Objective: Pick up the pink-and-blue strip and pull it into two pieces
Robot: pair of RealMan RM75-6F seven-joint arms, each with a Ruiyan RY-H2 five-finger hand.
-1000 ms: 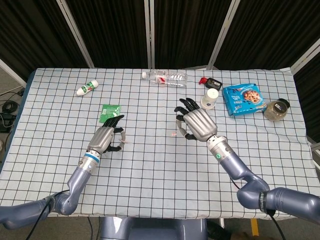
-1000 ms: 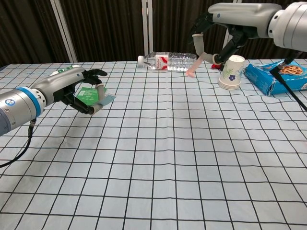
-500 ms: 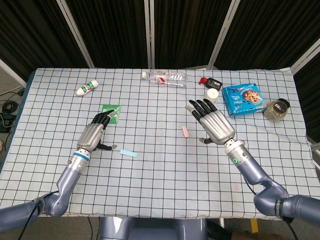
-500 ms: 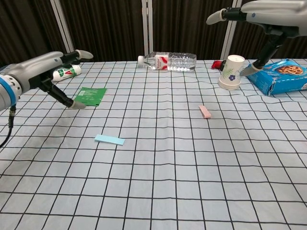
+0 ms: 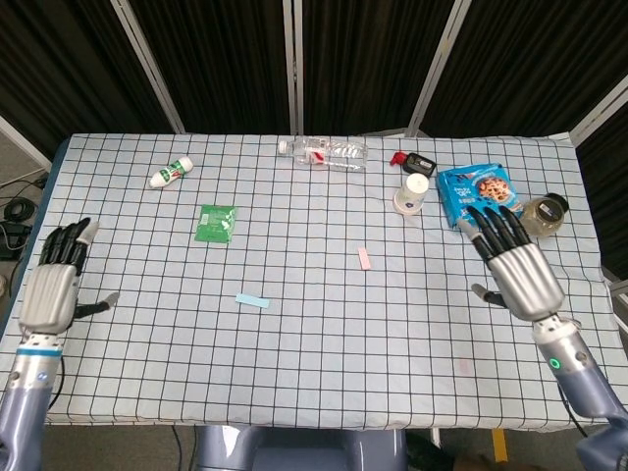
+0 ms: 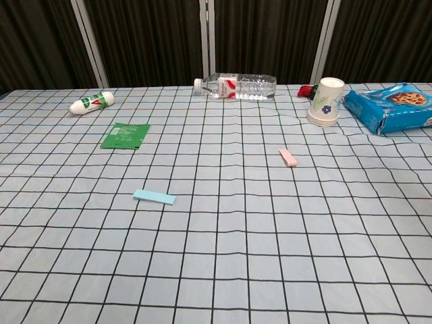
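Looks like the pulling is done: the blue piece lies near-left and the pink piece sits well apart to its right, both flat on the table. The left hand and right hand hang at the table's edges, fingers spread, holding nothing, so I'd say nothing's left but parking the arms. Containers: a paper cup, contents hidden, a clear bottle lying on its side, and a jar far right that's too small to read.

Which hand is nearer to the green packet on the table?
Left. The left hand is at the table's left edge, below and left of the green packet; the right hand is far across, at the right edge.
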